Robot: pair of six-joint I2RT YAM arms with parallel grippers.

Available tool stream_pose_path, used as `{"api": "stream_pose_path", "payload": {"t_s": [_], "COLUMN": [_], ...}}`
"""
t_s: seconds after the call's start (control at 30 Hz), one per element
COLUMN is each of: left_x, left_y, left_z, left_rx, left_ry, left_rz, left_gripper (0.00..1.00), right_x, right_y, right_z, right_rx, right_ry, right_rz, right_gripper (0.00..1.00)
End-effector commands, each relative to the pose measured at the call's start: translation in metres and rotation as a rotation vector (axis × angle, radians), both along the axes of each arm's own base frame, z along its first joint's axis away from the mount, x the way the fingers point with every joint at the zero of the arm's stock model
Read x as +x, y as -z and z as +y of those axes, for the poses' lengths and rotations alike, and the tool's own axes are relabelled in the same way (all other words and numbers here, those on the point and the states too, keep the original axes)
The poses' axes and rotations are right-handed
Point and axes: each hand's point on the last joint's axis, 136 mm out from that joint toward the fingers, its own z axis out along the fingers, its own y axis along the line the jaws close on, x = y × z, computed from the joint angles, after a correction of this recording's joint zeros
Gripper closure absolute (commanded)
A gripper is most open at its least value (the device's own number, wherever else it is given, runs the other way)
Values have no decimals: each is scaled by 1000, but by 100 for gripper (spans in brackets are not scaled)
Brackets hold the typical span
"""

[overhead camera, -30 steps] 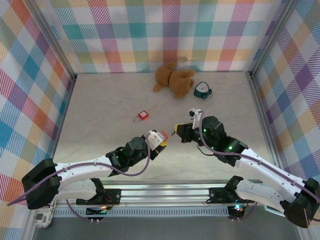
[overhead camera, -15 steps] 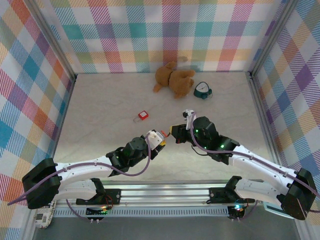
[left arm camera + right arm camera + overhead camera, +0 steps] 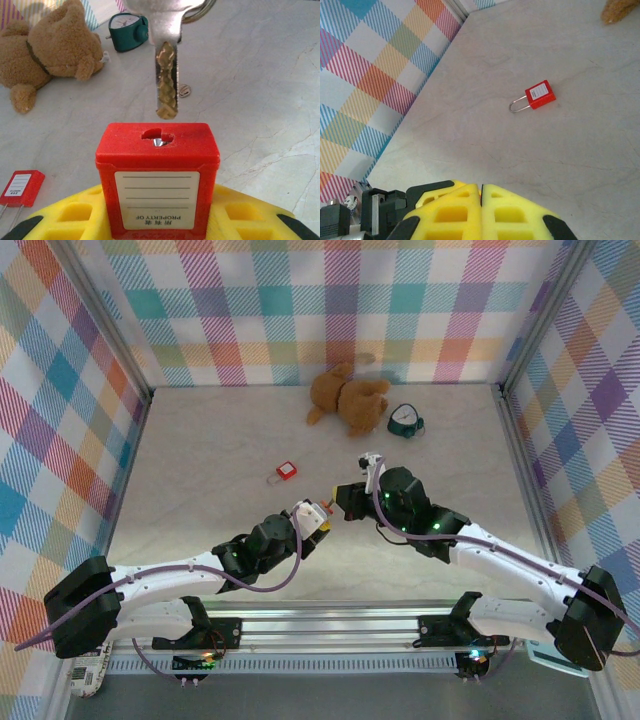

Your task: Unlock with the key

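Left gripper (image 3: pixel 318 519) is clamped on a red padlock (image 3: pixel 157 170), with the keyhole face turned toward the key (image 3: pixel 166 82). The key's blade is lined up with the keyhole, its tip just short of the slot and not entered. Right gripper (image 3: pixel 481 197) has its fingers pressed together, pinching the key. A second red padlock (image 3: pixel 539 95) lies on the table (image 3: pixel 580 150), well apart.

Walls (image 3: pixel 340 300): we see pastel plaid cloth at the back, left and right.
Floor (image 3: pixel 220 440): we see a pale marbled surface with faint grey veins, evenly lit.
Corner posts (image 3: pixel 100 315): grey metal.
Front rail (image 3: pixel 340 625): we see ribbed aluminium.
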Motion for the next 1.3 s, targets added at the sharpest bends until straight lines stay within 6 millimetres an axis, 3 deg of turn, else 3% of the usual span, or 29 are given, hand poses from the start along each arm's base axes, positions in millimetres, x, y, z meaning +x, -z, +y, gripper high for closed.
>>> {"api": "stream_pose_path", "payload": {"t_s": [0.0,1.27], "left_x": [-1,8], "left_y": [-13,-61], "left_z": [-1,2], "left_rx": [-41,-235], "left_ry": [-5,-82], "left_rz": [-30,-79], "left_gripper": [74,77], "right_x": [0,-12], "right_y": [-14,48], "right_z": [11,30], "right_rx": [46,-107], "right_ry": [-24,-43], "right_rz": [-13,59], "right_gripper": [95,96]}}
